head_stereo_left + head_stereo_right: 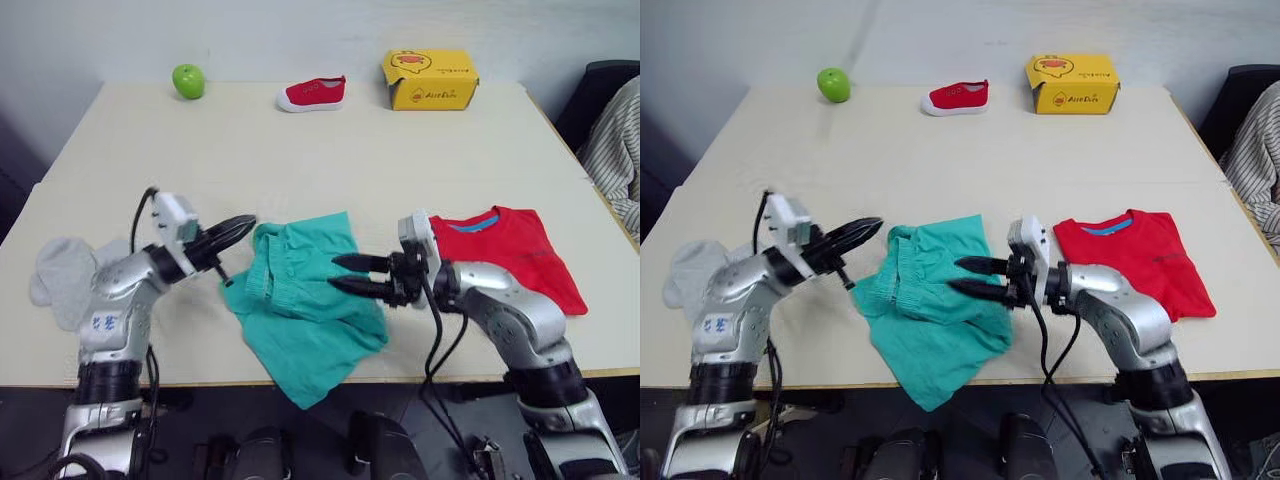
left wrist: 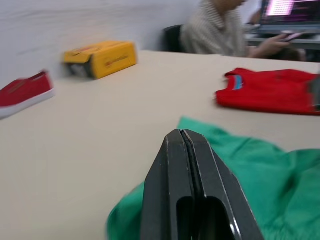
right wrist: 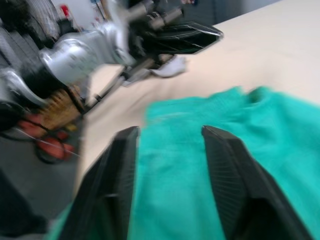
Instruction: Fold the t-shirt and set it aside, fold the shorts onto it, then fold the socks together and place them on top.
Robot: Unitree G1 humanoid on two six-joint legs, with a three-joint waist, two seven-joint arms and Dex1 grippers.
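The teal shorts (image 1: 300,305) lie crumpled at the table's front middle, one corner hanging over the front edge. My left gripper (image 1: 243,228) is shut and empty, hovering at the shorts' upper left corner. Over the shorts' right side hangs my right gripper (image 1: 340,274), open, its two fingers pointing left with nothing between them. The red t-shirt (image 1: 515,253) lies folded to the right, behind my right arm, its blue neckband showing. The light grey socks (image 1: 65,275) rest at the front left, partly hidden by my left arm.
A green apple (image 1: 188,80), a small red shoe (image 1: 313,94) and a yellow box (image 1: 429,79) stand along the table's far edge. A person in a striped shirt (image 1: 617,150) sits past the right edge. The table (image 1: 300,160) middle is bare.
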